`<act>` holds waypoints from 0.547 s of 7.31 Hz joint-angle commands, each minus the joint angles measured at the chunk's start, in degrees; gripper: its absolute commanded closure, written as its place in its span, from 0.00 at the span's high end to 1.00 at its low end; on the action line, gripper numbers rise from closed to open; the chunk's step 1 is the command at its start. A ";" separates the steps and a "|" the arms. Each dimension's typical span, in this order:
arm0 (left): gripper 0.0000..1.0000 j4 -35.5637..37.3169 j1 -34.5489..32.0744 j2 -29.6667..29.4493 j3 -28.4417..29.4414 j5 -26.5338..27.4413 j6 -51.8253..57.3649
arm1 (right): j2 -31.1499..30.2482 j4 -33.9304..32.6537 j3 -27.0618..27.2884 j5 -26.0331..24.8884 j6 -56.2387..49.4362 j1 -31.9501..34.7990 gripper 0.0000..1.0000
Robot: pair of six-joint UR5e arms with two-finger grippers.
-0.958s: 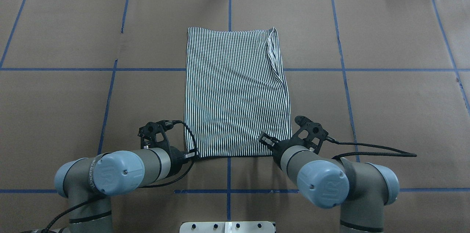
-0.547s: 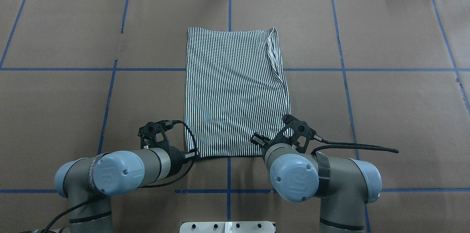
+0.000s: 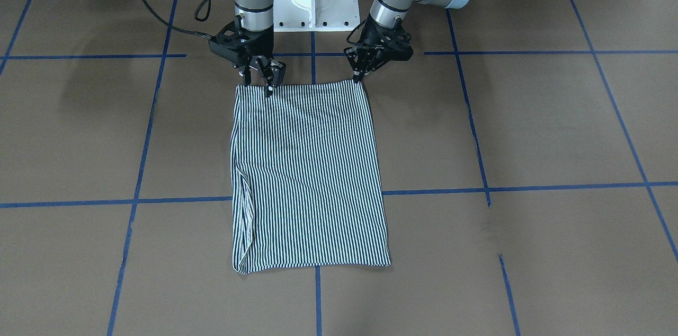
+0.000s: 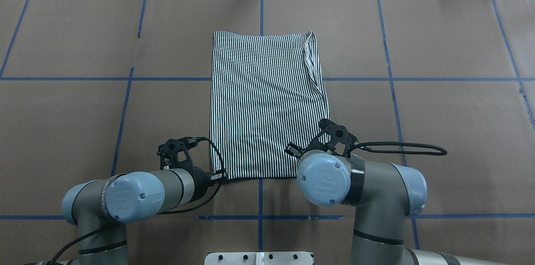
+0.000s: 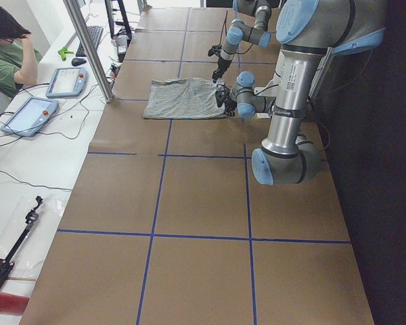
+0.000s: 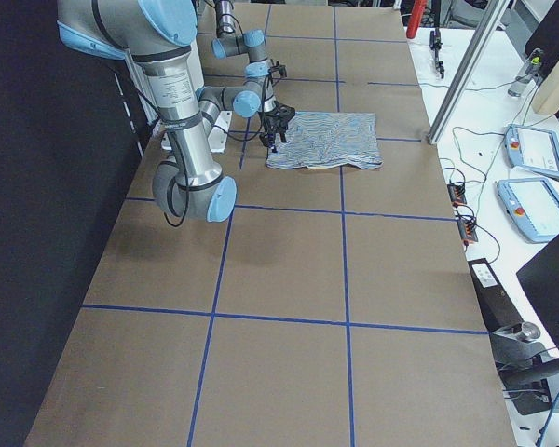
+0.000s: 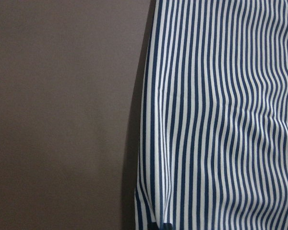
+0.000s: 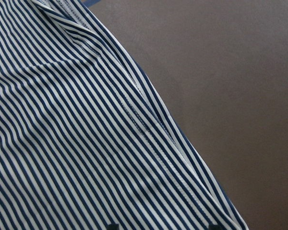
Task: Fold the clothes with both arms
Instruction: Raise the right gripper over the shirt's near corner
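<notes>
**Two grippers at the near hem**

The left gripper (image 3: 358, 78) pinches one near corner of the shirt (image 3: 310, 177). The right gripper (image 3: 258, 82) stands spread over the other corner, not yet closed. The shirt lies flat on the table (image 3: 529, 140), its long axis running straight away from both arms.

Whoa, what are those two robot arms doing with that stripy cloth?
They are folding a striped shirt that lies flat, already folded into a rectangle, on the brown table. The left gripper looks pinched shut on the shirt's corner nearest the robot. The right gripper is open over the other near corner, not yet holding it.
</notes>
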 commanded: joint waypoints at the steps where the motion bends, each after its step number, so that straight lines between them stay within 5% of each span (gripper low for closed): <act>1: 0.00 0.04 -0.01 0.00 -0.37 0.07 0.00 | 0.74 0.15 -1.16 2.81 -2.94 1.31 0.71; 4: 0.00 0.04 0.08 0.00 -0.37 0.07 0.00 | 5.14 0.24 -7.40 3.08 -2.94 1.31 0.71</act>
